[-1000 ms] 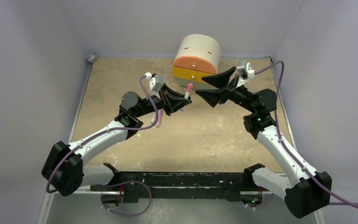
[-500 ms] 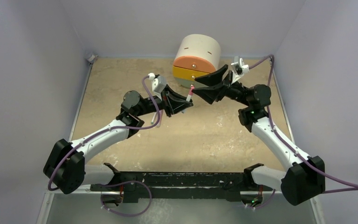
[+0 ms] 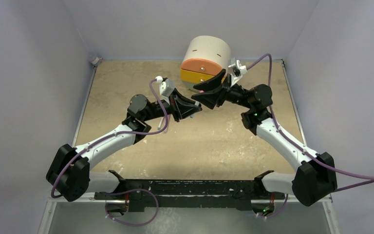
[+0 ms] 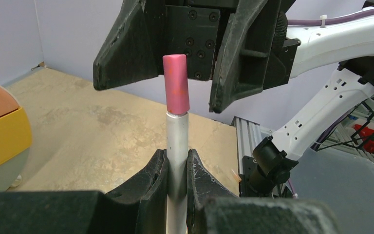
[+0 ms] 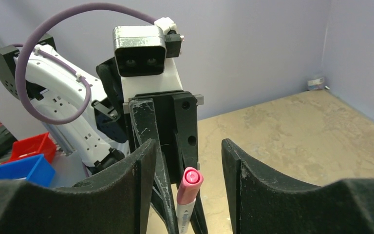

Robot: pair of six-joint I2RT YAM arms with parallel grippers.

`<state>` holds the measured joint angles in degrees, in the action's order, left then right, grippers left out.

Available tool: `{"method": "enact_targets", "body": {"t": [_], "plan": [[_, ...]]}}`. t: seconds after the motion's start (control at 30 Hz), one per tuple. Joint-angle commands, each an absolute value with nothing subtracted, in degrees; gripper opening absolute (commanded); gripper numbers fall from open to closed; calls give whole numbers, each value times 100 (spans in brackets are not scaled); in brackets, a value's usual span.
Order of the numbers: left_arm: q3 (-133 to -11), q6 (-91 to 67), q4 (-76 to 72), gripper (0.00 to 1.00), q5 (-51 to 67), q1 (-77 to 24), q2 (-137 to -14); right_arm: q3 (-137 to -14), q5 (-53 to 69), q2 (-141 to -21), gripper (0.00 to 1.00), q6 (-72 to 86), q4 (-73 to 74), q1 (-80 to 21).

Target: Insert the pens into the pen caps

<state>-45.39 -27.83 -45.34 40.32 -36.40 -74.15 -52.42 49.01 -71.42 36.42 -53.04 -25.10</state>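
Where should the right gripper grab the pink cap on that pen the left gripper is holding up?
Grip the pink cap across its round sides, mid-length, coming from the tip end. The left gripper clamps the grey barrel a little below, leaving the cap clear, and the right gripper straddles it, jaws open.

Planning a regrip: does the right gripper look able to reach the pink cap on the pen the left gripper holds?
Probably yes. The right gripper stands open, jaws flanking the pink cap with gaps both sides; the left gripper clamps the pen lower down, leaving it free.
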Motion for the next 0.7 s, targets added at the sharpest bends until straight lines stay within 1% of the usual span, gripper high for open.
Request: {"method": "enact_targets", "body": {"t": [0.0,0.17,0.23,0.3,0.47,0.67], "plan": [[-4736,-2680,-4806,0,4000,-3647,-7356,-5475,4837,-7084,51,3591,-5459,-2584],[-4722,-2676,-4808,0,4008,-3647,-7369,-5419,4807,-7051,25,3691,-5548,-2599],[-4719,-2678,-4808,0,4014,-3647,-7370,-5414,4782,-7055,11,3684,-5539,-2597],[-4708,-2680,-4814,0,4005,-3647,-7350,-5402,4782,-7078,0,3677,-5530,-2600],[-4764,-2718,-4921,0,3987,-3647,-7324,-5278,4841,-7142,0,3770,-5604,-2633],[-5083,-3070,-5470,0,3987,-3647,-7577,-4978,5031,-7155,0,4074,-5884,-2700]]}}
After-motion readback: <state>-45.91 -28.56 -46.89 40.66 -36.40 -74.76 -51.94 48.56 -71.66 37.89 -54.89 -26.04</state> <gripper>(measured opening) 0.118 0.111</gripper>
